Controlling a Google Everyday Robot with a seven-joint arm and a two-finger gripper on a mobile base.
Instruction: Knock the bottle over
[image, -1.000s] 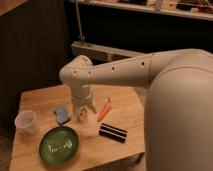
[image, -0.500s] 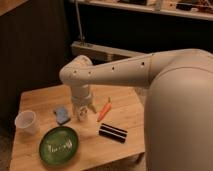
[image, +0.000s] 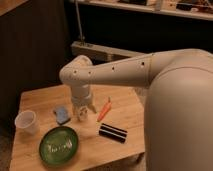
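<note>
The bottle (image: 82, 115) is a small whitish upright shape on the wooden table (image: 40, 97), between a blue object and an orange one. Only its lower part shows. My gripper (image: 83, 107) hangs from the white arm (image: 110, 74), pointing straight down right over the bottle's top and hiding it. Whether the gripper touches the bottle cannot be seen.
A translucent white cup (image: 26, 121) stands at the table's left edge. A green plate (image: 59, 145) lies at the front. A blue sponge-like object (image: 62, 114), an orange stick-shaped object (image: 104, 110) and a black bar (image: 112, 132) lie around the bottle. My white body (image: 180, 115) fills the right.
</note>
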